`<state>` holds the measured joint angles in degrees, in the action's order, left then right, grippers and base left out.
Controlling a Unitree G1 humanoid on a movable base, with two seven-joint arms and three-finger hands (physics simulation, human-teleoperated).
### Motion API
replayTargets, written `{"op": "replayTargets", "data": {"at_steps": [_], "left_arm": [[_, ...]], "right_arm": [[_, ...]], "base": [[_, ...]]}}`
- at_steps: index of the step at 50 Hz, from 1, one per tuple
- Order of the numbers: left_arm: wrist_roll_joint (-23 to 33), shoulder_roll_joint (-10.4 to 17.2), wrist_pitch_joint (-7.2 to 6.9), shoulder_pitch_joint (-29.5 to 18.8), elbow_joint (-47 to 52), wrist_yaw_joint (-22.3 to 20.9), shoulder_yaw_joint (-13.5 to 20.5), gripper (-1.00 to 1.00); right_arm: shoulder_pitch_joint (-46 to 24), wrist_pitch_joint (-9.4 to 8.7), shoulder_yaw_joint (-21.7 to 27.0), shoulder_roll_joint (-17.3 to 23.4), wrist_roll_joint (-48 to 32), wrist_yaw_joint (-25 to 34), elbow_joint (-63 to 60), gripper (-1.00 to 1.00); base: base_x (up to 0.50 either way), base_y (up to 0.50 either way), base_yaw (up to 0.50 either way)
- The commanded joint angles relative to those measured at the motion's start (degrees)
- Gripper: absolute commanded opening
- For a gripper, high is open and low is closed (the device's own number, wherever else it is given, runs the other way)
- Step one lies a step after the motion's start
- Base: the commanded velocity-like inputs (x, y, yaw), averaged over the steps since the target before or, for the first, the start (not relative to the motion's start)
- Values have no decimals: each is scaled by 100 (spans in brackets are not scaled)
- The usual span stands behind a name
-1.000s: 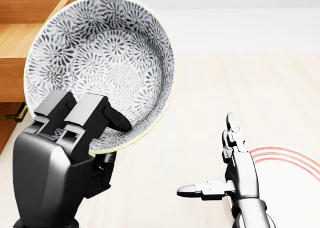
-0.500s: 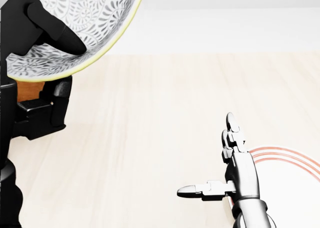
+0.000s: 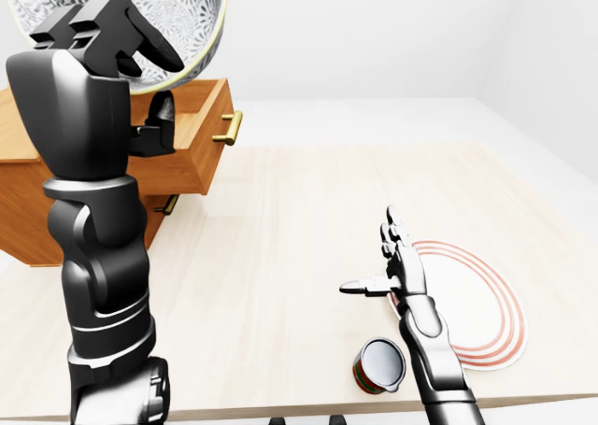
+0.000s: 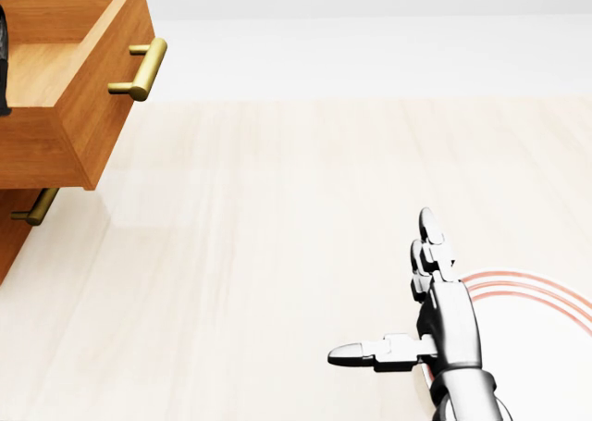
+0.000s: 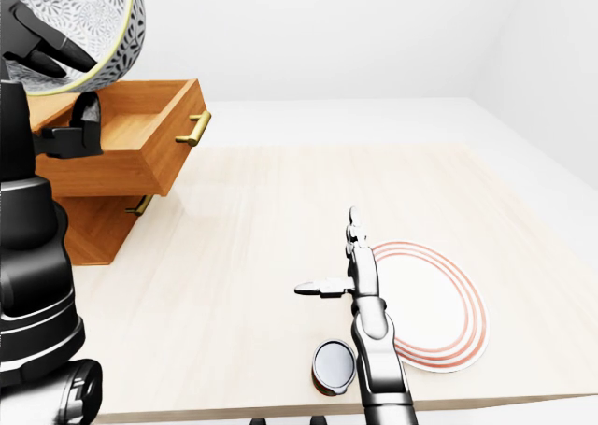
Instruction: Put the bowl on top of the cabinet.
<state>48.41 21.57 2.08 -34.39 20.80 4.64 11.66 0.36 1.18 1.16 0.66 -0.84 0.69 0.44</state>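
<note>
A grey-and-white patterned bowl with a pale yellow rim is held high at the top left of the eye views, tilted on its side. My left hand is shut on its lower rim, above the wooden cabinet. The cabinet's top drawer stands pulled out, with a brass handle. The head view shows only a sliver of the bowl and of the left hand. My right hand hovers open over the table at the lower right, fingers spread, holding nothing.
A white plate with red rings lies on the light wooden table beside my right hand. A small can stands near the table's bottom edge. A lower drawer's brass handle sticks out at the left.
My left hand has lifted the bowl up and to the left, almost out of the head view, uncovering the open drawer. The right hand has not moved.
</note>
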Motion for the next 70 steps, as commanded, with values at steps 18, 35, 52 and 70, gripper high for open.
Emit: {"op": "replayTargets", "data": {"at_steps": [18,35,52,70], "left_arm": [[-208,1707,292,-1116,-3689,1864,428,-99],[-42,2515,292,-1930,-6318,2536,172,-100],[40,3027,292,-2382,-8742,2536,-188,-99],[-159,2989,292,-2052,-9442,2536,-249,-98]], "right_arm": [[18,-11,31,9,13,10,-33,100],[24,-15,75,23,39,11,-49,100],[18,8,67,21,12,-13,-19,100],[80,-5,82,23,16,-15,-131,100]], "base": [[0,0,0],[0,0,0],[0,0,0],[0,0,0]]}}
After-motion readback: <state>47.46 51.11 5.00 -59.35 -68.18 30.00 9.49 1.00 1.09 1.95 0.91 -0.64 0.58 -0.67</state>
